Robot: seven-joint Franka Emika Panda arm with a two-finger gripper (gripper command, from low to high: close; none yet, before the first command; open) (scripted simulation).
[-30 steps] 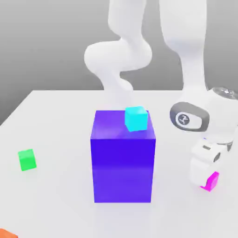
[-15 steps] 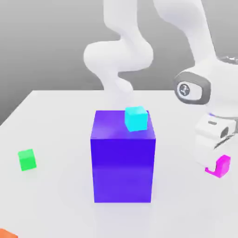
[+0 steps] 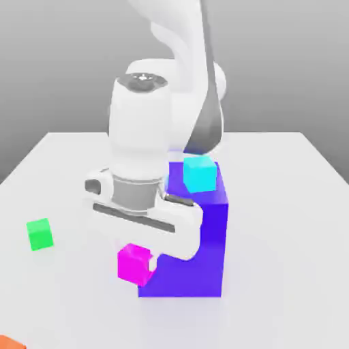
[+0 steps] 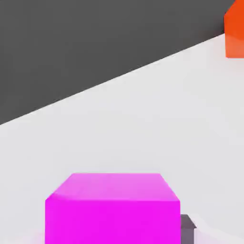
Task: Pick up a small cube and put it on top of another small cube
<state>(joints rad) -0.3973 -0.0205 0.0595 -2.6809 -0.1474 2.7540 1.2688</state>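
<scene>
Magenta cube (image 4: 113,219) near fingertip, orange cube (image 4: 235,35) apart

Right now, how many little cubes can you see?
4: green on the table, orange at its near edge, cyan on the big block, pink in the hand. Others may hide behind the arm.

bright pink cube (image 3: 135,264) held up in the air kinda tilted, plain green one (image 3: 40,234) just sitting flat on the table (image 3: 82,307)
</scene>
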